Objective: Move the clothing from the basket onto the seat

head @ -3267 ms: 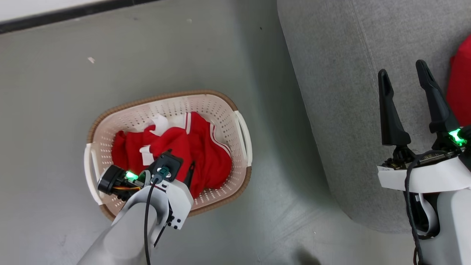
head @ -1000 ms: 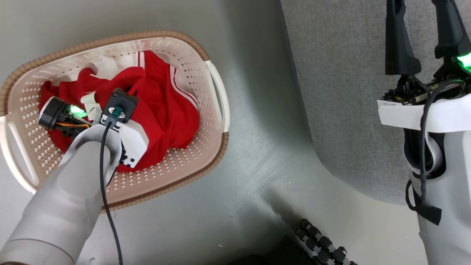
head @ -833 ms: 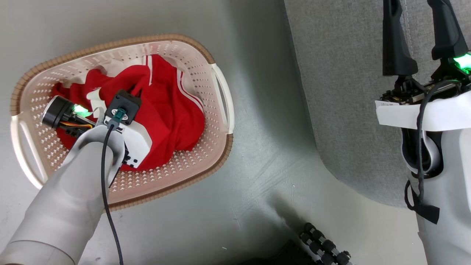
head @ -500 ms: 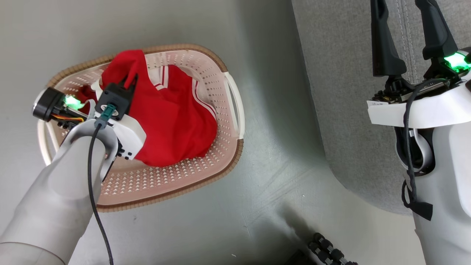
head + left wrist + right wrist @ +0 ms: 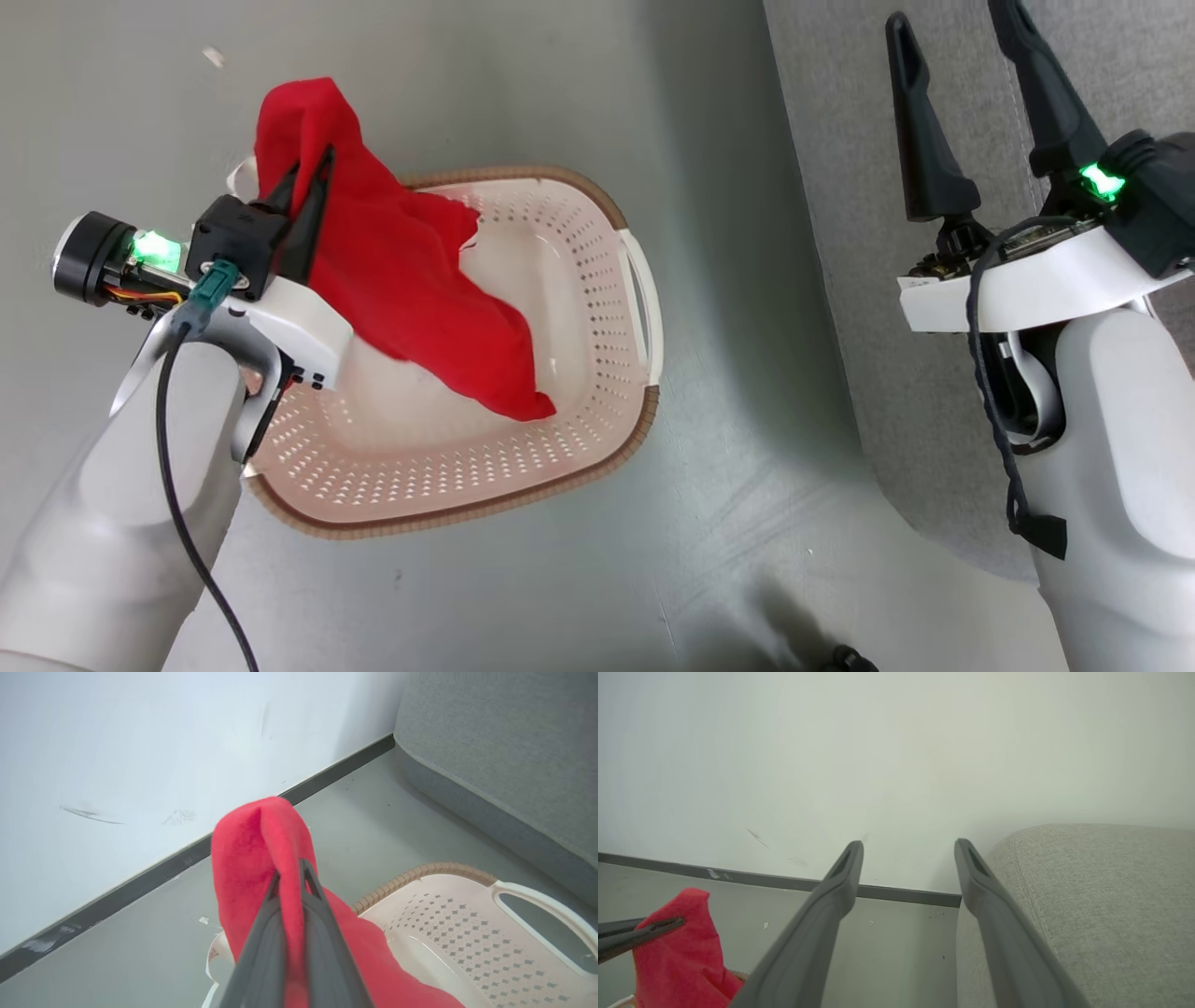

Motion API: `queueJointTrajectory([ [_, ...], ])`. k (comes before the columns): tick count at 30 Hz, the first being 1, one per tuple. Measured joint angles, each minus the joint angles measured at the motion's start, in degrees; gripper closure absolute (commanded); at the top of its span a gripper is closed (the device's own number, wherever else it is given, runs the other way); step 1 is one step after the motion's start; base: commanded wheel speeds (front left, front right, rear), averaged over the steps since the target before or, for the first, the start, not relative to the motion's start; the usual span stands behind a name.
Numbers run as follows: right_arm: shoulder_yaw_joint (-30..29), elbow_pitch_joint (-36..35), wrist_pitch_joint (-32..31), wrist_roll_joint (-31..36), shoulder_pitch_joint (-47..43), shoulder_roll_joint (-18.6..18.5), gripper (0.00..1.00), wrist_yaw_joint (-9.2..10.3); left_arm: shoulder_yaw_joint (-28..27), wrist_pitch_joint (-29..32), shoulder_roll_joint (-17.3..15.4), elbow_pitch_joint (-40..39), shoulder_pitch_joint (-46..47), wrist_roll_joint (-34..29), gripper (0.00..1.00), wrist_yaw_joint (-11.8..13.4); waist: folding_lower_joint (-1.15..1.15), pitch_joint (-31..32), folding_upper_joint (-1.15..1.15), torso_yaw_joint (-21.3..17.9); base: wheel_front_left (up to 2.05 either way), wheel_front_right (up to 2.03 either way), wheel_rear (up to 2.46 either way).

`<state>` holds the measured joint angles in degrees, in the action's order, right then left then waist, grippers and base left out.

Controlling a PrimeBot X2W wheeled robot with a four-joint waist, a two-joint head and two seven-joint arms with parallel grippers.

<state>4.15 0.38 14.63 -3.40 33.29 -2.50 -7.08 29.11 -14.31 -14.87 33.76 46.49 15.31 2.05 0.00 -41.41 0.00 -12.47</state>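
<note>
Left gripper (image 5: 313, 166) — clenched on a fold of the red clothing (image 5: 420, 280), raised at 10 o'clock of the basket (image 5: 560, 233), over its rim. The garment trails from the fingers toward 4 o'clock across the basket interior; contact with the basket bottom cannot be determined.

Right gripper (image 5: 909, 844) — released, jaws wide apart with nothing between them, above the seat (image 5: 1139, 65) edge. The seat lies at 3 o'clock of the basket, with grey floor (image 5: 728, 420) between them.

Homelike room: upholstered seat (image 5: 831, 112), laundry basket (image 5: 597, 280)
</note>
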Motion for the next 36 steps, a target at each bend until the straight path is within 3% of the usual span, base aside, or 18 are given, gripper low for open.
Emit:
queueJointTrajectory([
  [9,-0.2,2.6,0.0,1.1,-1.9,-1.1,0.00,0.00,-1.5,-0.1,-3.7,-6.8,-1.2,0.3,1.00,-0.7,0.00,5.2,0.00,2.4,0.00,0.00,0.00],
  [22,0.5,4.6,0.0,1.9,-5.2,-1.9,0.00,0.00,-3.1,-0.2,-4.9,-12.7,-5.3,3.0,1.00,-1.8,0.00,12.9,0.00,4.9,0.00,0.00,0.00],
  [36,7.9,8.1,0.0,2.5,-7.6,-7.9,0.00,0.00,-1.2,0.2,-7.2,-19.1,-7.6,2.8,1.00,-4.4,0.00,22.3,0.00,7.4,0.00,0.00,0.00],
])
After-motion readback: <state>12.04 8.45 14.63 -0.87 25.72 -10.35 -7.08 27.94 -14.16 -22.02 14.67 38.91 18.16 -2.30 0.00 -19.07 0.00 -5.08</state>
